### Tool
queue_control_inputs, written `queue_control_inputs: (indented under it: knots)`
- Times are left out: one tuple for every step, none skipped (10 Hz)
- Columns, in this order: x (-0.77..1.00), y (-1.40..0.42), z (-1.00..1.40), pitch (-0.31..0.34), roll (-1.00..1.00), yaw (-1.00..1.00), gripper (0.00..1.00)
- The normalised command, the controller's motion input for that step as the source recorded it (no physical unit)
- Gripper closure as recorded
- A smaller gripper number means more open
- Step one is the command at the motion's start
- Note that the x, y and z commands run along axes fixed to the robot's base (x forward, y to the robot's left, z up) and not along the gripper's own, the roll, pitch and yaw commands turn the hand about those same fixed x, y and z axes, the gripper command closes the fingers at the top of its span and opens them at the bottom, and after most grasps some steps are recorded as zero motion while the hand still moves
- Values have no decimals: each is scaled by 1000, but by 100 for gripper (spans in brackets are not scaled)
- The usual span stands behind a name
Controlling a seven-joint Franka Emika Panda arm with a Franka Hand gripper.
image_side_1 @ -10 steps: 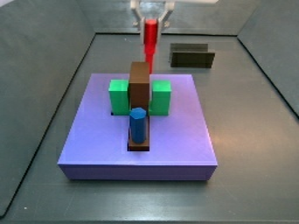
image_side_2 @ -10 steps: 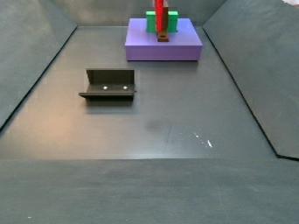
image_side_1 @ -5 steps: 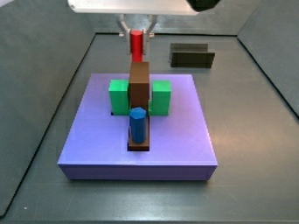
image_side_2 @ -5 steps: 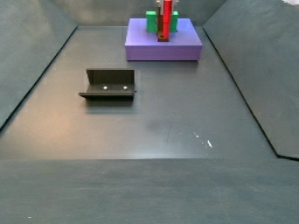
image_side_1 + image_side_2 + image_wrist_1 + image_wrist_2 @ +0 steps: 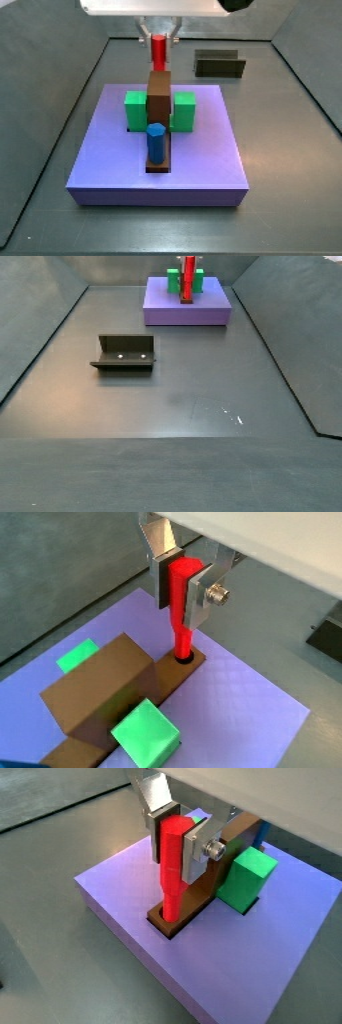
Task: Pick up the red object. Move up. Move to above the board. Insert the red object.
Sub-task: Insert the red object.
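My gripper (image 5: 181,580) is shut on the red object (image 5: 179,617), a slim red peg held upright; it also shows in the other wrist view (image 5: 173,863). The peg's lower tip sits in a hole at the end of the brown bar (image 5: 114,690) on the purple board (image 5: 247,707). In a side view the gripper (image 5: 160,40) holds the red peg (image 5: 160,50) behind the brown bar (image 5: 159,95). The blue peg (image 5: 156,142) stands at the bar's near end. Green blocks (image 5: 136,110) flank the bar. In the other side view the red peg (image 5: 190,268) stands over the board (image 5: 187,308).
The fixture (image 5: 124,352) stands on the grey floor, apart from the board; it also shows in a side view (image 5: 219,64). Grey walls enclose the floor on all sides.
The gripper with the red peg has come down over the far end of the brown bar since a second ago. Little has changed in the last half second.
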Motion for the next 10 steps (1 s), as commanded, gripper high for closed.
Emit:
queue_control_inputs:
  knots:
    - [0,0,-143,0,-91,0,100]
    - [0,0,-180,-1,-87,0,100]
    - [0,0,-166,-10,-93,0,100]
    - [117,0,-174,0,-101,0,100]
    - [326,0,-160,7,-69,0,100]
    - [137,0,-237,0,-96,0,100]
    - [11,17,-286,0,-97,0,100]
    - [0,14,-303,0,-96,-6,100]
    - [0,0,-323,0,-60,0,100]
    - [0,0,-300,0,0,0,100]
